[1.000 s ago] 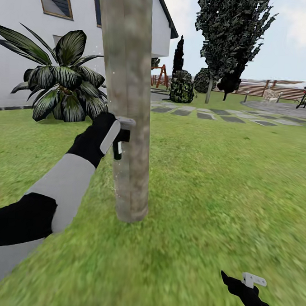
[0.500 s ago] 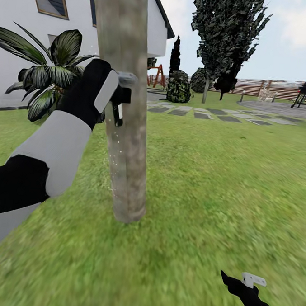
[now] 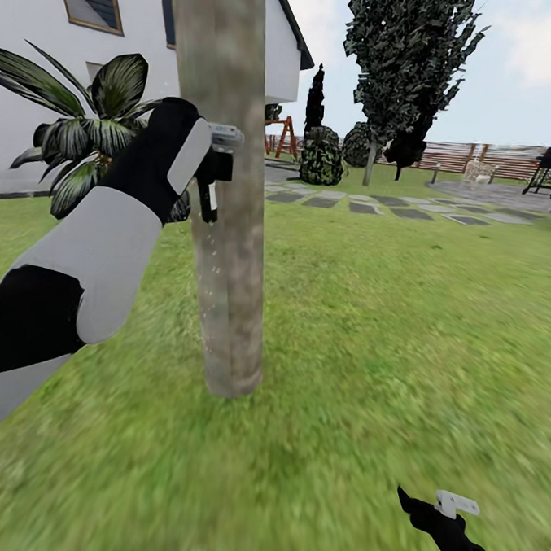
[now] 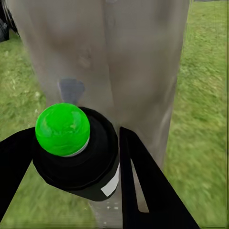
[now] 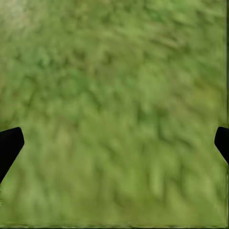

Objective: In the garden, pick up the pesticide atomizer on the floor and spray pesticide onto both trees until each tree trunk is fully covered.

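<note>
Atomizer (image 4: 71,152) between left fingers (image 4: 143,186), against trunk (image 3: 221,223)

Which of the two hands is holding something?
The left hand, raised beside the grey-brown mottled trunk, grips a black sprayer with a green cap; the right hand hangs open.

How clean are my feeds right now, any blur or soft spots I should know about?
Head view: tree trunk fairly sharp, flat even light, near grass smeared. Left wrist view: trunk close and soft, pesticide atomizer between the left gripper fingers crisp, its top lit green. Right wrist view: blurry grass, right gripper finger tips at the edges.
</note>
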